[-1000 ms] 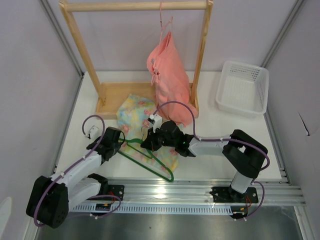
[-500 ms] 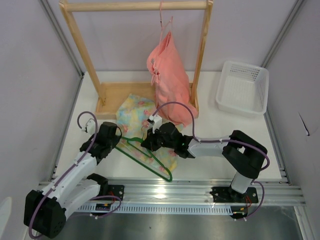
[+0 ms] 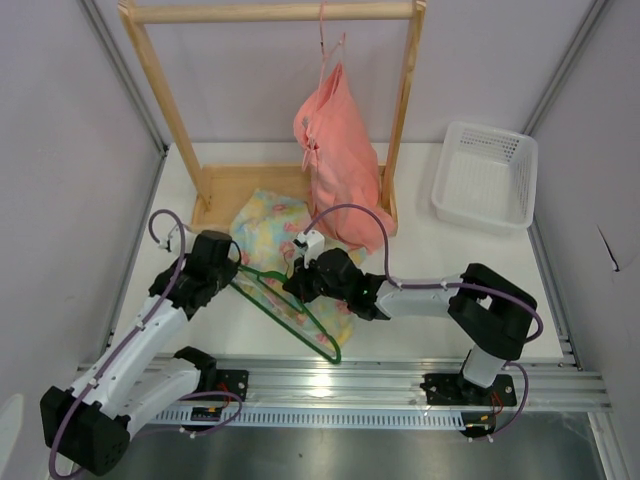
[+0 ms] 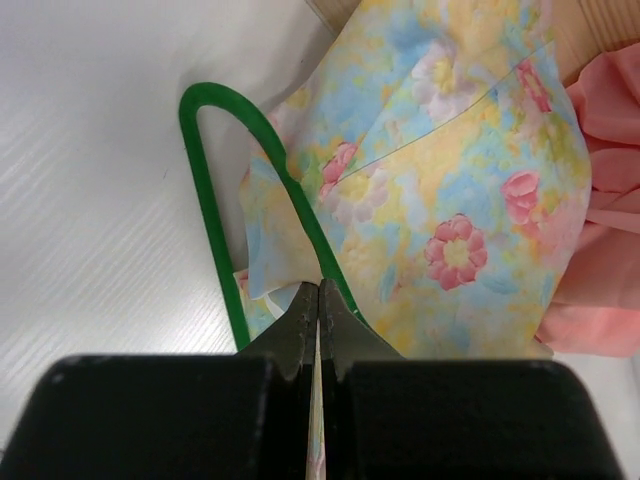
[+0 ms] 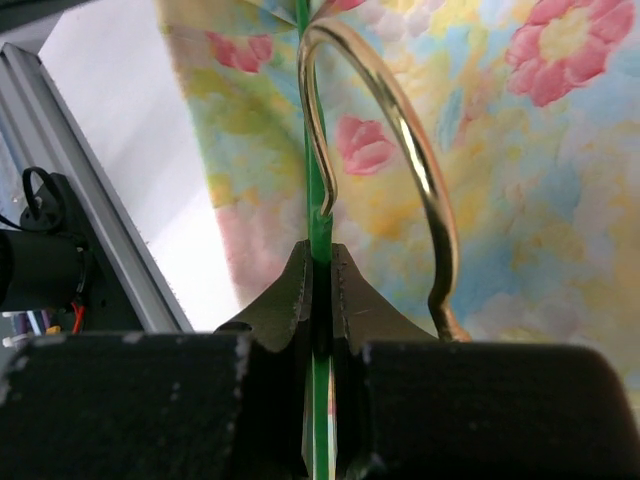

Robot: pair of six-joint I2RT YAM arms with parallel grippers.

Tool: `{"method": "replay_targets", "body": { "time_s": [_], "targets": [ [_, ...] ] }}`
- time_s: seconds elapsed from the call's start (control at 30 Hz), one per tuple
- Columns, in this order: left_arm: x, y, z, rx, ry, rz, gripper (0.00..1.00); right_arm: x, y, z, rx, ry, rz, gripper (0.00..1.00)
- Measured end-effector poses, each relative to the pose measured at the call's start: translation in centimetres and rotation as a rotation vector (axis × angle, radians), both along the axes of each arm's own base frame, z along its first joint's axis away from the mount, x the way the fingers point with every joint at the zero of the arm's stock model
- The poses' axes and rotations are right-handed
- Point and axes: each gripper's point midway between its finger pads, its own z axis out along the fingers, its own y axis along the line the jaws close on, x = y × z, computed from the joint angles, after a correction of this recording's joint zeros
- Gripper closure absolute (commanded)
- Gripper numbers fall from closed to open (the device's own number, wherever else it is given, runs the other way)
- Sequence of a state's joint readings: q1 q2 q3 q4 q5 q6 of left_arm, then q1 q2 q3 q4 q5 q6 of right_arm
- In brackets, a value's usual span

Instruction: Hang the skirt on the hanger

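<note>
Skirt: one, flat on the table. Its far end lies on the base of the wooden rack and its near end runs under the right arm.

Green hanger: one, lying across the skirt's near half. Its long axis runs diagonally, from beside the left gripper toward the near table edge on the right. One rounded end sticks out past the cloth onto bare table. You cannot tell from these views whether any cloth passes through the frame.

Right gripper: fingers clamped on the green bar just below the gold hook.

Left gripper: fingers pressed together, a hairline gap only, tips where the green bar meets the skirt's edge. Whether hem cloth is pinched there cannot be confirmed.

Key relation: the bulk of the skirt lies beyond both sets of fingers, away from the bases. The left arm is nearer its free edge. Judgement: you will need that edge drawn along the hanger's axis while the right arm holds the frame steady.

Other counts:
- one salmon-pink garment, hung from the rack
- one thin pink wire hanger, carrying it
- one white basket, well apart to the right
</note>
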State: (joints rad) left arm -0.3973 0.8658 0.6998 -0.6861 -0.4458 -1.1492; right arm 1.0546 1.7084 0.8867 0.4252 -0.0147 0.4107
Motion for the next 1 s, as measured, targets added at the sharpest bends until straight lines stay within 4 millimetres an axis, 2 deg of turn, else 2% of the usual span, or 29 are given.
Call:
{"method": "replay_targets", "body": {
  "time_s": [0.3,0.6,0.73,0.87,1.0],
  "targets": [
    [0.4,0.3,3.8,0.025,-0.028,-0.004,1.0,0.6,-0.6,0.3,-0.025,-0.034,-0.028,1.0],
    [0.4,0.7,3.4,0.069,0.019,-0.001,1.0,0.8,-1.4,0.3,-0.05,-0.058,-0.047,1.0],
    [0.4,1.5,2.0,0.068,0.032,0.036,1.0,0.6,-2.1,0.3,-0.061,-0.065,-0.053,1.0],
    [-1.0,3.7,-2.3,0.05,0.097,0.11,1.0,0.5,-2.2,0.4,-0.067,-0.076,-0.045,1.0],
    [-2.0,4.6,-6.5,0.05,0.192,0.142,0.98,0.5,-2.2,0.3,-0.069,-0.075,-0.04,1.0]
  ]
}}
